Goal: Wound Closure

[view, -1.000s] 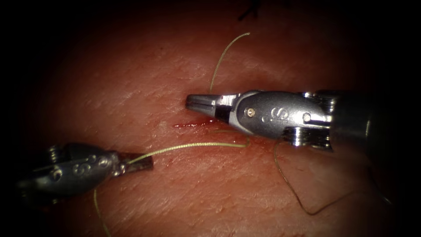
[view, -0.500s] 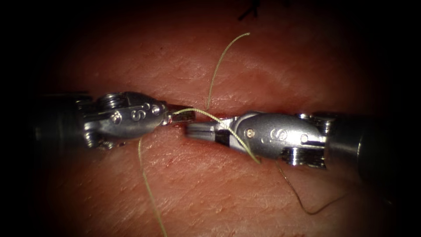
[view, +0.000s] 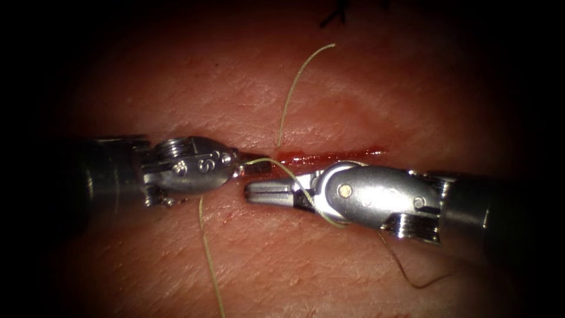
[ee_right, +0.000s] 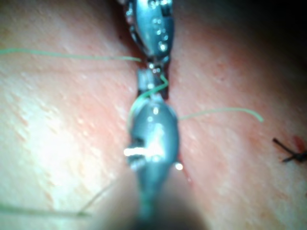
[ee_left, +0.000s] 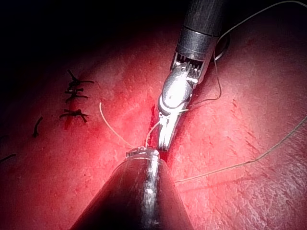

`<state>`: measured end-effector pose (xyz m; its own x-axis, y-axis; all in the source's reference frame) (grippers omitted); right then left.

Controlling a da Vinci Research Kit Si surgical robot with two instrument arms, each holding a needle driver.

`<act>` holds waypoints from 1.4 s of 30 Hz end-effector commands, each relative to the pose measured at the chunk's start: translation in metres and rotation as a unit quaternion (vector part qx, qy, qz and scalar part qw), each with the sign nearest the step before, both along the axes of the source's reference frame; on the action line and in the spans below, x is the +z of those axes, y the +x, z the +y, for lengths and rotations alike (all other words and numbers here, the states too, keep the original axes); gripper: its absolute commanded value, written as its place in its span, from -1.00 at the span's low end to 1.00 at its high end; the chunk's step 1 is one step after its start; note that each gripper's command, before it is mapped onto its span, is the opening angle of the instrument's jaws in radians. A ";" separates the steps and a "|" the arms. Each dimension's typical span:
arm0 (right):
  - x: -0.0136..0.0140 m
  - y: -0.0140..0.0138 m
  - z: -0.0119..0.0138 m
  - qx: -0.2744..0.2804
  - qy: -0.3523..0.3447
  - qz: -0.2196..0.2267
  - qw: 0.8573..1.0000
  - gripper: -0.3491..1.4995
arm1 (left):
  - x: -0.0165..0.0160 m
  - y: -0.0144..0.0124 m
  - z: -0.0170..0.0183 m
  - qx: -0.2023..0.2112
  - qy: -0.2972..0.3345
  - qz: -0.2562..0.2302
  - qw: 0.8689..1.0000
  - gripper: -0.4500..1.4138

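Left tool (view: 254, 165) comes in from the left w/ its jaws clamped on the thread (view: 294, 88), tip sitting right at the cut (view: 329, 156). From its jaws the thread arcs over the right tool (view: 268, 192) and drapes across its wrist, so it's looped around that tool. Right tool's jaws are pressed together w/ nothing between them, afaict, tips pointing left just near-side of the left tool's tip, almost touching it.

Another length of thread hangs from the left tool down toward the near edge. A free end rises from the cut toward the far side. A darker strand curls off near the right tool's wrist.

Red fluid (view: 347, 154) lines the cut to the right of the tips. Can't make out the needle anywhere. Dark knots (ee_left: 74, 93) of earlier stitches sit further along the tissue (view: 176, 88).
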<state>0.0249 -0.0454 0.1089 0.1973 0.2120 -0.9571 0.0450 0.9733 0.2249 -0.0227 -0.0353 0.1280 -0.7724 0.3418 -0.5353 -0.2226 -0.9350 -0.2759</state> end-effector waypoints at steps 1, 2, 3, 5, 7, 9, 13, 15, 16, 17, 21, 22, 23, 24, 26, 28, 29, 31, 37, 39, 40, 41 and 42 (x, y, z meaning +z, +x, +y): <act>0.0004 0.0005 -0.0001 0.007 0.010 0.014 1.000 -1.00 | 0.0005 -0.0004 0.0001 0.000 0.000 0.000 1.000 -1.00; 0.0003 0.0003 0.0000 0.014 0.015 0.027 0.999 -1.00 | 0.0005 -0.0004 0.0000 -0.001 -0.001 -0.001 1.000 -1.00; 0.0002 0.0001 0.0001 0.021 0.020 0.034 0.999 -1.00 | 0.0005 -0.0002 0.0000 -0.001 -0.001 -0.002 1.000 -1.00; -0.0002 -0.0005 0.0005 0.042 0.026 0.048 0.998 -1.00 | 0.0005 0.0001 0.0000 -0.001 -0.002 -0.004 1.000 -1.00; -0.0006 -0.0009 0.0009 0.058 0.027 0.058 0.996 -1.00 | 0.0005 0.0003 0.0000 -0.002 -0.003 -0.007 1.000 -1.00; -0.0010 -0.0011 0.0015 0.075 0.031 0.065 0.995 -1.00 | 0.0004 0.0004 -0.0001 -0.003 -0.005 -0.009 1.000 -1.00; -0.0017 -0.0009 0.0021 0.093 0.034 0.077 0.992 -1.00 | 0.0003 0.0003 -0.0002 -0.006 -0.007 -0.011 1.000 -1.00; -0.0017 -0.0004 0.0022 0.100 0.034 0.076 0.992 -1.00 | 0.0002 0.0001 -0.0004 -0.007 -0.007 -0.011 1.000 -1.00; -0.0016 -0.0001 0.0022 0.103 0.036 0.078 0.991 -1.00 | 0.0001 0.0000 -0.0005 -0.008 -0.007 -0.012 1.000 -1.00; -0.0015 0.0004 0.0020 0.107 0.044 0.080 0.990 -1.00 | 0.0000 -0.0001 -0.0006 -0.008 -0.007 -0.012 1.000 -1.00; -0.0006 0.0016 0.0015 0.130 0.048 0.081 0.987 -0.84 | -0.0004 -0.0005 -0.0011 -0.011 -0.009 -0.013 1.000 -1.00; -0.0004 0.0018 0.0014 0.138 0.047 0.081 0.986 -0.71 | -0.0005 -0.0005 -0.0013 -0.011 -0.009 -0.013 1.000 -1.00; -0.0002 0.0018 0.0015 0.148 0.045 0.078 0.985 -0.55 | -0.0006 -0.0005 -0.0014 -0.011 -0.009 -0.013 1.000 -1.00; 0.0002 0.0016 0.0019 0.168 0.043 0.069 0.982 -0.22 | -0.0006 -0.0005 -0.0017 -0.012 -0.010 -0.014 1.000 -1.00; 0.0004 0.0014 0.0021 0.176 0.042 0.063 0.981 -0.11 | -0.0006 -0.0004 -0.0018 -0.012 -0.010 -0.014 1.000 -1.00; 0.0008 0.0012 0.0024 0.192 0.039 0.052 0.979 0.03 | -0.0006 -0.0004 -0.0021 -0.014 -0.009 -0.014 1.000 -1.00; 0.0010 0.0011 0.0025 0.196 0.038 0.049 0.979 0.03 | -0.0005 -0.0005 -0.0023 -0.014 -0.009 -0.014 1.000 -1.00; 0.0013 0.0011 0.0024 0.205 0.035 0.043 0.977 0.03 | -0.0004 -0.0007 -0.0026 -0.014 -0.009 -0.015 1.000 -1.00; 0.0017 0.0012 0.0022 0.219 0.036 0.019 0.975 0.13 | -0.0004 -0.0011 -0.0032 -0.014 -0.010 -0.015 1.000 -1.00; 0.0017 0.0012 0.0022 0.219 0.035 0.007 0.975 0.11 | -0.0005 -0.0012 -0.0032 -0.012 -0.008 -0.013 1.000 -1.00; 0.0018 0.0013 0.0022 0.220 0.035 0.003 0.975 0.09 | -0.0007 -0.0012 -0.0032 -0.012 -0.007 -0.012 1.000 -1.00; 0.0018 0.0013 0.0022 0.221 0.035 0.001 0.975 0.07 | -0.0008 -0.0012 -0.0032 -0.012 -0.007 -0.012 1.000 -1.00; 0.0018 0.0014 0.0021 0.218 0.035 -0.004 0.975 0.02 | -0.0010 -0.0012 -0.0031 -0.010 -0.005 -0.010 1.000 -1.00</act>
